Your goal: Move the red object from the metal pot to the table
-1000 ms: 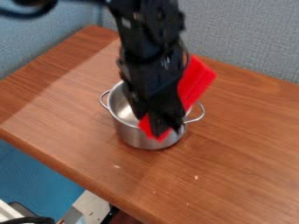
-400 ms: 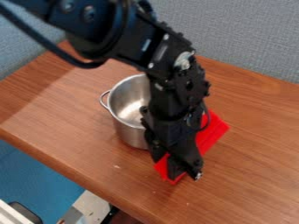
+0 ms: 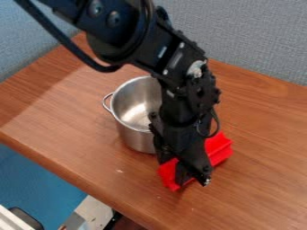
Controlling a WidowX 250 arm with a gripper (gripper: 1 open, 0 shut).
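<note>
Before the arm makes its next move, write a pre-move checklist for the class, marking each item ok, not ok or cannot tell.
1. Red object out of the metal pot: ok, it is beside the pot.
2. Pot upright: ok, its opening faces up.
3. Red object away from the table edge: ok, wood shows all around it.
4. Hand clear of the red object: not ok, it is right over it.
5. Red object resting flat on the table: cannot tell, the hand hides part of it.
6. Grip released: cannot tell, fingertips unclear.
</note>
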